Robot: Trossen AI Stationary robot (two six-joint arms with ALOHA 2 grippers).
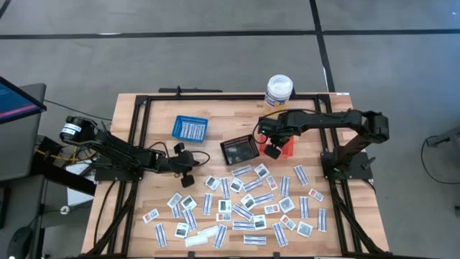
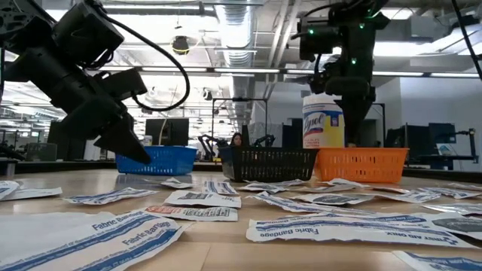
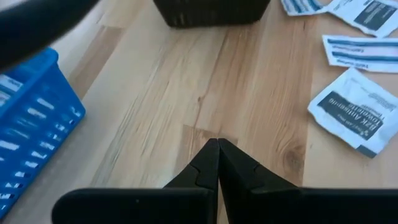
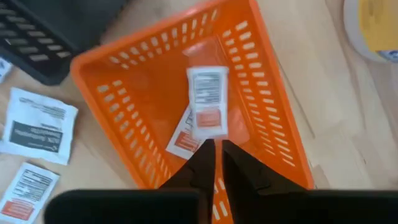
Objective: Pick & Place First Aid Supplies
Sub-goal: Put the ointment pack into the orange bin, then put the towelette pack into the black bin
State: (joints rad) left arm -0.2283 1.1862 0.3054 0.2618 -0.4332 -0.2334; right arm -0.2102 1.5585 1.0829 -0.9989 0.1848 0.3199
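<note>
Hanging over the orange basket [image 4: 261, 99] near the back of the table [image 1: 144, 122], the right gripper [image 4: 216, 149] has its fingers parted by only a thin slit, gripping nothing. Just ahead of its tips a small white packet with a red mark [image 4: 208, 102] sits blurred inside the basket, above a second red-marked packet [image 4: 185, 138] lying on the basket floor; I cannot tell whether the blurred one is in the air or resting. From above, that arm reaches in from the right side, with the tall white bottle with a yellow label [image 1: 279, 91] just behind it and the black basket [image 1: 239, 150] just beside the orange one.

The left gripper [image 3: 218, 163] is pressed fully together and empty, held low over bare wood between the blue basket [image 1: 190, 128] and the black one. Its arm comes in from the left edge of the table.

The rest of the first aid supplies [image 1: 244, 205] lie scattered flat across the near half of the table, narrow fabric-bandage strips mixed with small square packets. One antiseptic towelette packet [image 3: 357, 115] lies near the left gripper, not touching it.
</note>
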